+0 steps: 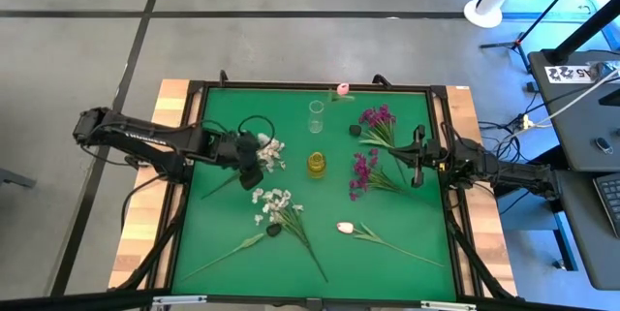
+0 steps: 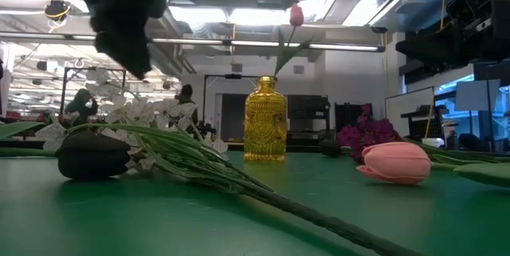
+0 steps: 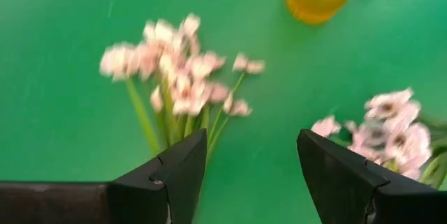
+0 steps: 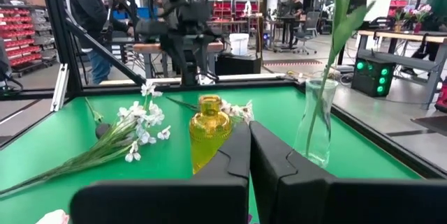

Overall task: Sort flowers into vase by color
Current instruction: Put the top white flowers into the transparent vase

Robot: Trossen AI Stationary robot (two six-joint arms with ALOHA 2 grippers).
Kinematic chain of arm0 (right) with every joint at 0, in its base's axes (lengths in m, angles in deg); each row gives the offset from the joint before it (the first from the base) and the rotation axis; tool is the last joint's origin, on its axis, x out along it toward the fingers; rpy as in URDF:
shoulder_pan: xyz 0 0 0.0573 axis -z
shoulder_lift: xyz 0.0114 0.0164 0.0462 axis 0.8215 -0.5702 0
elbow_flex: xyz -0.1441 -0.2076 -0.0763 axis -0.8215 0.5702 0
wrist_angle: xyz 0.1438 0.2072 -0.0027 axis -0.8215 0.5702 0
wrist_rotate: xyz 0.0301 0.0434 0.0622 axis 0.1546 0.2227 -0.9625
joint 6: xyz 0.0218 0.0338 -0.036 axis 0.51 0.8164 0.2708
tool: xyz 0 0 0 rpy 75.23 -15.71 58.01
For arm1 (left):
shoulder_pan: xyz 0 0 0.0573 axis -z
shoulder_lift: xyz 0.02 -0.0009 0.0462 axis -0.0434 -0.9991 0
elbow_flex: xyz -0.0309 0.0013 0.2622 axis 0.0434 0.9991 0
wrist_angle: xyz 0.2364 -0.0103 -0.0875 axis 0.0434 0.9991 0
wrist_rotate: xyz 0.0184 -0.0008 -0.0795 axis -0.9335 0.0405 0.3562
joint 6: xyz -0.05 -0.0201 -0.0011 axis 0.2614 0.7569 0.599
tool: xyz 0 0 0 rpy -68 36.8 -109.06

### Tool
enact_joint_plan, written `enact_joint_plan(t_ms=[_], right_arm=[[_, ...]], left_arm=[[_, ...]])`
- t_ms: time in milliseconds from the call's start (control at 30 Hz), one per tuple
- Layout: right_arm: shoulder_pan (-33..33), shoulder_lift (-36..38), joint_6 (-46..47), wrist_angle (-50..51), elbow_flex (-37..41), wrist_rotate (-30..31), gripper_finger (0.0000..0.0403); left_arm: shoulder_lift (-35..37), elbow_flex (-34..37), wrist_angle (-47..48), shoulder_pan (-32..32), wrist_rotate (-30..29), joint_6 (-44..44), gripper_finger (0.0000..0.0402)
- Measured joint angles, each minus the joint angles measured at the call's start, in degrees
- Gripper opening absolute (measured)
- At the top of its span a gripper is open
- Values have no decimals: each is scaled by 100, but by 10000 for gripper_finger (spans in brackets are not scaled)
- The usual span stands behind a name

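Observation:
Two sprays of white flowers lie on the green table: one left of the yellow vase, one nearer the front. My left gripper hovers open above the first spray, pointing steeply down, and touches nothing. A pink tulip lies near the front right. Two magenta clusters lie right of the yellow vase. A clear glass vase at the far side holds one pink tulip upright. My right gripper waits shut and level at the right edge.
Long green stems run from the front white spray toward the near edge. Black tulips lie among the flowers. A raised dark frame borders the table. People and shelving show beyond the far edge.

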Motion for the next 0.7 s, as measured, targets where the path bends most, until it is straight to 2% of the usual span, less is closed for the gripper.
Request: enact_joint_plan(t_ms=[333, 567, 700], right_arm=[[0, 2, 104, -102, -4, -48, 1], [0, 1, 732, -97, -4, -48, 1], [0, 1, 769, -95, -4, -49, 1]], left_arm=[[0, 0, 995, 272, 114, 1341, 220], [-2, 0, 1326, 279, 139, 1669, 220], [-2, 0, 1438, 279, 140, 1802, 220]])
